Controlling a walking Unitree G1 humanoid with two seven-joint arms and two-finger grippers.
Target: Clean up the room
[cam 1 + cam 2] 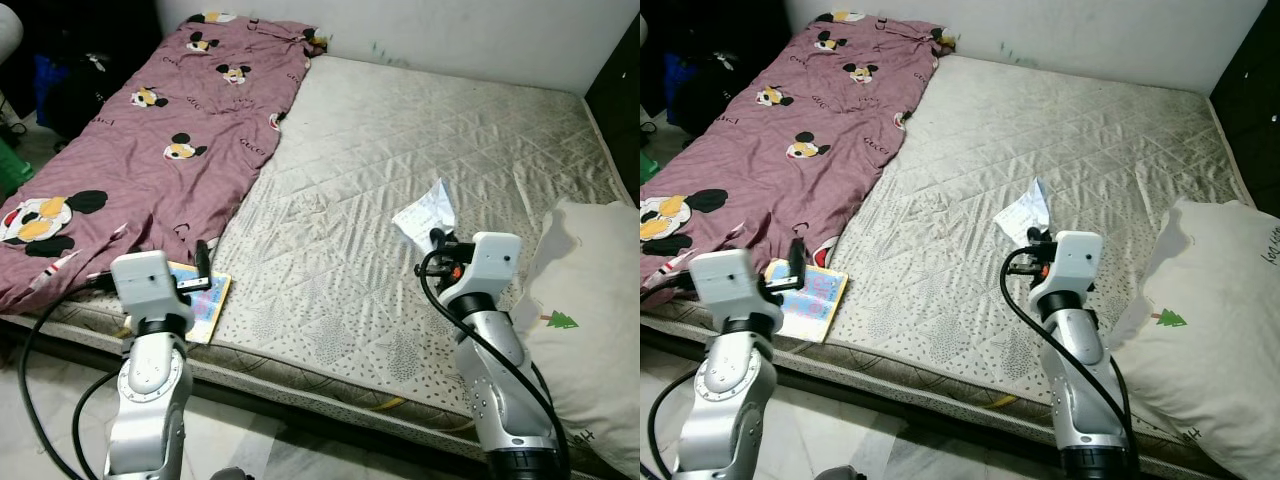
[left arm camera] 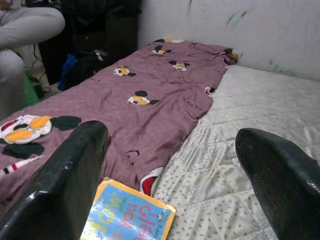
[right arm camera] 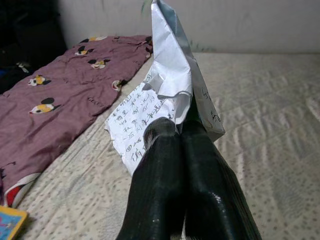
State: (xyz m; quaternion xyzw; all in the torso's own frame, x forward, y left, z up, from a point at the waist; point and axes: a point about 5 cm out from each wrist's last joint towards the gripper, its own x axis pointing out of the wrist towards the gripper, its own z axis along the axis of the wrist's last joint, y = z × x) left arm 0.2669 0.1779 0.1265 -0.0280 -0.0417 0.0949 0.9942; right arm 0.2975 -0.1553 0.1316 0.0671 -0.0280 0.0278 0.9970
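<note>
While the robot is standing at the near edge of the bed, a bare quilted mattress (image 1: 420, 150) is spreading across most of what lies before it, reaching back to a pale wall (image 1: 480, 30). Over the mattress's left part a mauve blanket (image 1: 150, 150) printed with cartoon mice is lying rumpled, running from the wall down to the near edge and hanging a little over it. At the right, a white pillow (image 1: 590, 310) with a small green tree mark is resting on the near right corner, just beside the right arm. Dark bags and clutter (image 2: 85, 65) are sitting on the floor past the blanket's far side, near a person's grey-clad knee (image 2: 30, 25).

On the near left edge a colourful book (image 1: 205, 300) is lying flat, half tucked against the blanket's hem. The left gripper (image 2: 170, 170) is hovering well above it with its fingers (image 2: 65, 175) spread wide and holding nothing; the blanket's edge is lying close beside the book's far side.

Further right, the right gripper (image 3: 182, 132) is pinching a crumpled sheet of paper (image 3: 170, 75) with handwriting, its fingers clamped together on the sheet's lower edge while the paper is standing up over the mattress.
</note>
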